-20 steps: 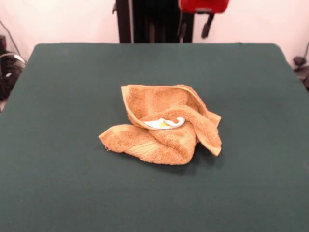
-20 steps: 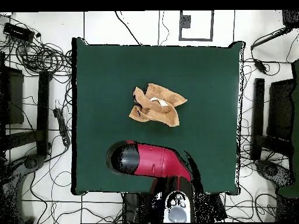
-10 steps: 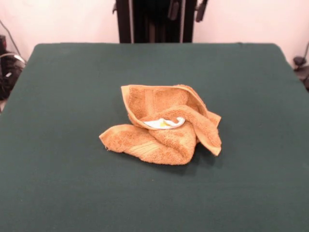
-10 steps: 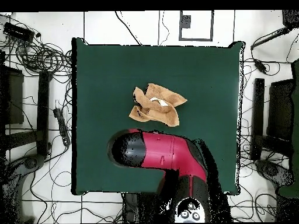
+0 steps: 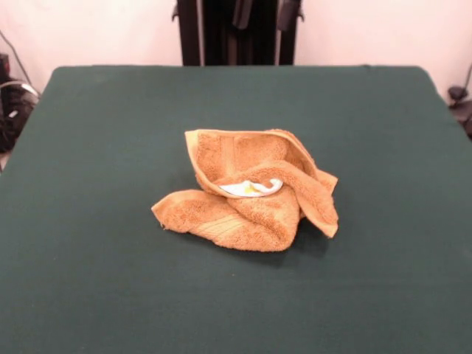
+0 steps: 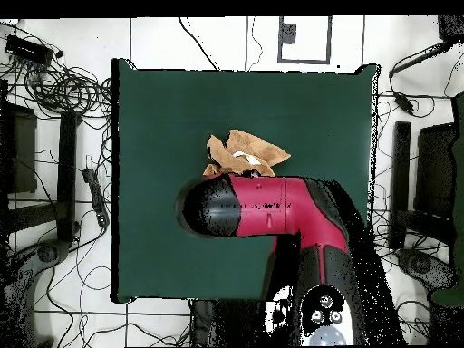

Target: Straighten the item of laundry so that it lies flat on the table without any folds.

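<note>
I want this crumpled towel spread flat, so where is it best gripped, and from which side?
Probably the towel corner lying low at the front view's left end, approached from above. It sticks out free on the table, clear of the bunched middle folds around the white label, so pulling it outward should open the heap.

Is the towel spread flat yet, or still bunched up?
Still bunched up. The towel sits in a crumpled heap on the table, layers folded over each other, white label tucked between folds.
</note>
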`<state>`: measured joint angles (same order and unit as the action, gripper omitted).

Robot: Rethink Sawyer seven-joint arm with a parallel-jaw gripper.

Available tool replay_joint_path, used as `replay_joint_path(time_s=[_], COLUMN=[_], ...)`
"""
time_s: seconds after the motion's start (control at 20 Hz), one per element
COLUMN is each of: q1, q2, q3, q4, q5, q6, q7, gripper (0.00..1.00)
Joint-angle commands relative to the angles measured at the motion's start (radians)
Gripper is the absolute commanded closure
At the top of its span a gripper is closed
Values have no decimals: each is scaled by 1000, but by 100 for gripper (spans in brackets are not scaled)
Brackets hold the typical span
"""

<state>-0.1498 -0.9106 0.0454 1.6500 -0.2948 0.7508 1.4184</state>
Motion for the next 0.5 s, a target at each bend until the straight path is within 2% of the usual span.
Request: replay_joint_path(time_s=[0.05, 0.15, 0.3, 0.4, 0.45, 0.5], q1=[-11, -3, 4, 5, 30, 64], q2=[29, 33, 19, 14, 14, 19], q3=[266, 266, 222, 137, 91, 44], q4=[-41, -59, -43, 32, 77, 89], q5=[-63, -60, 34, 162, 228, 253], q6=[116, 108, 17, -57, -73, -78], q7=[-352, -297, -38, 256, 398, 492], gripper=[0, 0, 0, 0, 0, 0])
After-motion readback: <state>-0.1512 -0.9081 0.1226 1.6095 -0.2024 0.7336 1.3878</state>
